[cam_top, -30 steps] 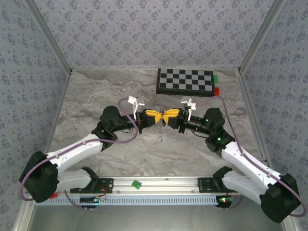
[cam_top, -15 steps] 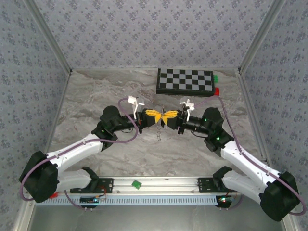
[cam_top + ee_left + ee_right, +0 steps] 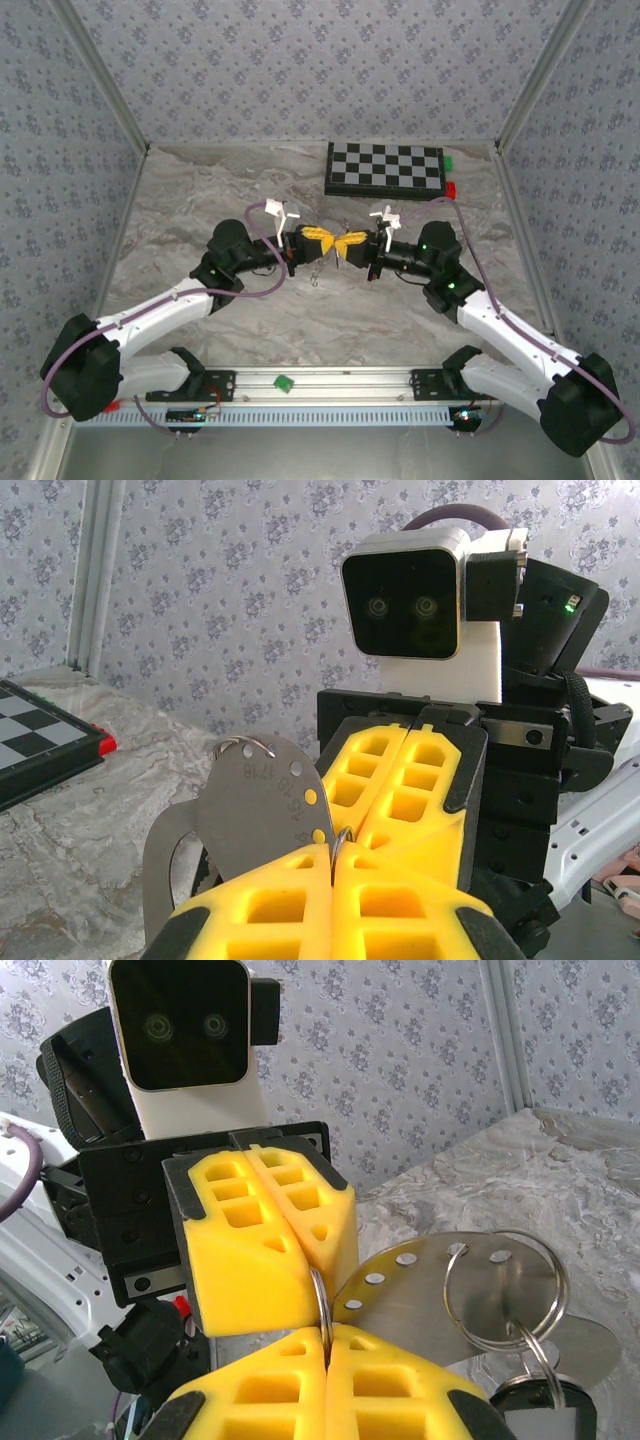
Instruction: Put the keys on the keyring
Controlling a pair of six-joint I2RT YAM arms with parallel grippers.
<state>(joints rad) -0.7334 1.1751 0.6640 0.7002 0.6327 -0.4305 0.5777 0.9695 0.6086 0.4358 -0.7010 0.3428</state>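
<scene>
two grippers meet tip to tip: left gripper (image 3: 318,243) and right gripper (image 3: 351,243) both clenched on the thin keyring (image 3: 319,1305) between them. the keys (image 3: 540,1400) and a metal tag (image 3: 420,1305) hang just beneath, equally near either arm.

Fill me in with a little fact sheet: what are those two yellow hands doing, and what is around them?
left side: left hand shut on a thin silver wire ring
right side: right hand shut on the same ring, tips meeting the left's
beside the fingers: flat grey metal plate with punched holes; a dark-headed key dangles by it
underneath: marble-patterned table
far back: black-and-white checkerboard, lying flat
</scene>
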